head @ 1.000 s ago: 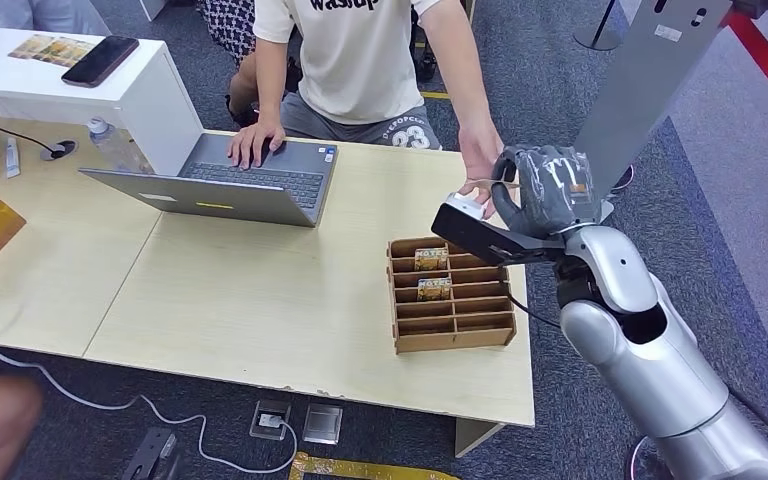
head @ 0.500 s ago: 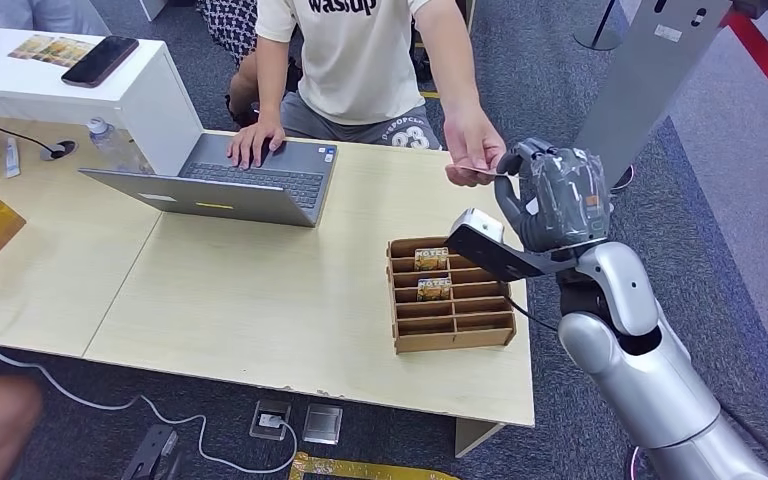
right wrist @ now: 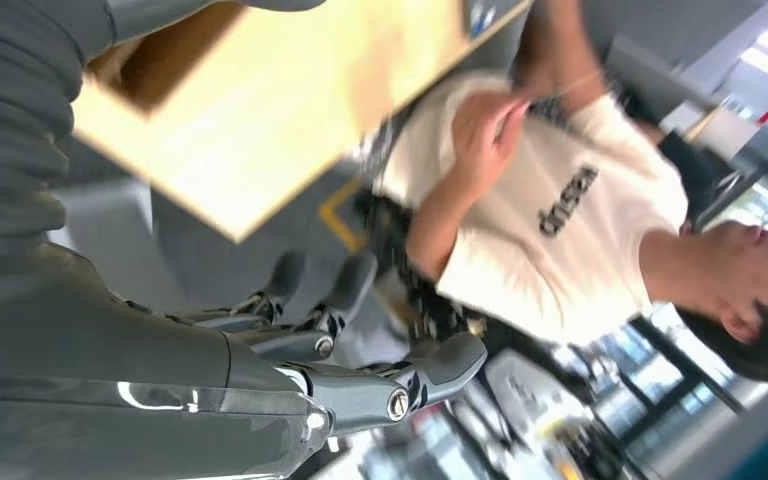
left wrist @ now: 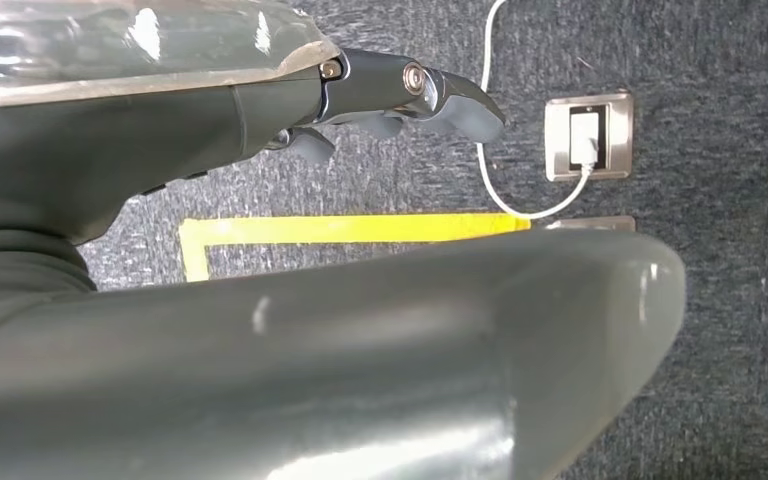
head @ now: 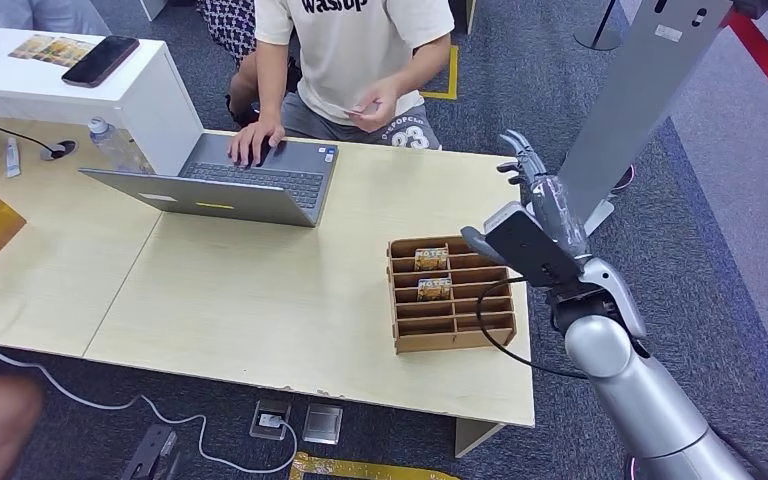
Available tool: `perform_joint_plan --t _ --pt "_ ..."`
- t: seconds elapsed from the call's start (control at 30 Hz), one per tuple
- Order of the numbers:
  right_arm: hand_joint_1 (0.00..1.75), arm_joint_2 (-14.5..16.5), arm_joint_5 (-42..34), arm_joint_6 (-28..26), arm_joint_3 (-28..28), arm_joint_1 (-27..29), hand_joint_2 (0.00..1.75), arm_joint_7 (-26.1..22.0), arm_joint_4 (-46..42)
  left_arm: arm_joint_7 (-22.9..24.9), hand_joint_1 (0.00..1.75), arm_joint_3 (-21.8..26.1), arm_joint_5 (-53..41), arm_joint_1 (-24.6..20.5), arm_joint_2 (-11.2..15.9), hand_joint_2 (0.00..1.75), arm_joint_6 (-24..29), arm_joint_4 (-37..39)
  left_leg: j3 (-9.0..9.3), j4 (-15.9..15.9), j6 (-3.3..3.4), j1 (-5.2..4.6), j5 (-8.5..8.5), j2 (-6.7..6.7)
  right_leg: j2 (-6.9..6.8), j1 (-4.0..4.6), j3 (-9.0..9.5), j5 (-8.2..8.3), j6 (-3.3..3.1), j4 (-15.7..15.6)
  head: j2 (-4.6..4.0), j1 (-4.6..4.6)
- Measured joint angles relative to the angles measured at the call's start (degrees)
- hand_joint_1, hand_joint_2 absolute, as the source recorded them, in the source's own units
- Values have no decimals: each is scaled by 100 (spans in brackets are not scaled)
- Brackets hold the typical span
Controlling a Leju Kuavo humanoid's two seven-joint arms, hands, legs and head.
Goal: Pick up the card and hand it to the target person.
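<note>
The card (head: 353,109) is a thin pale slip pinched in the hand (head: 375,101) of the seated person in a cream shirt, close to their chest. My right hand (head: 532,178) stands raised past the table's far right corner, fingers spread and holding nothing; the right wrist view shows those fingers (right wrist: 340,340) apart with the person's hand (right wrist: 485,125) beyond them, blurred. My left hand (left wrist: 260,100) hangs above the carpet with fingers stretched out and nothing in it. A wooden card rack (head: 480,322) on the table holds two more cards (head: 431,258).
An open laptop (head: 230,180) lies under the person's other hand. A white shelf (head: 140,95) carries a phone (head: 100,60), with a bottle (head: 110,143) beside it. A grey post (head: 640,80) rises behind my right arm. Floor sockets (head: 300,420) and a cable lie below the table (head: 260,280).
The person took the card from my right hand and drew it back to their chest. My right hand opened its fingers and tipped upward.
</note>
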Motion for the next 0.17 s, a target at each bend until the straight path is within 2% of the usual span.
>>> perform_joint_plan --t 0.1,0.17 --pt "0 -10 -939 81 -14 182 175 10 -32 37 0 6 48 8 3 0 33 1 0 0 0 0 0 0 0 0 0 0 0 0 0 0" --pt "0 -22 -1270 99 -15 285 175 37 -60 55 0 12 73 11 5 0 48 1 0 0 0 0 0 0 0 0 -1 0 0 0 0 0"
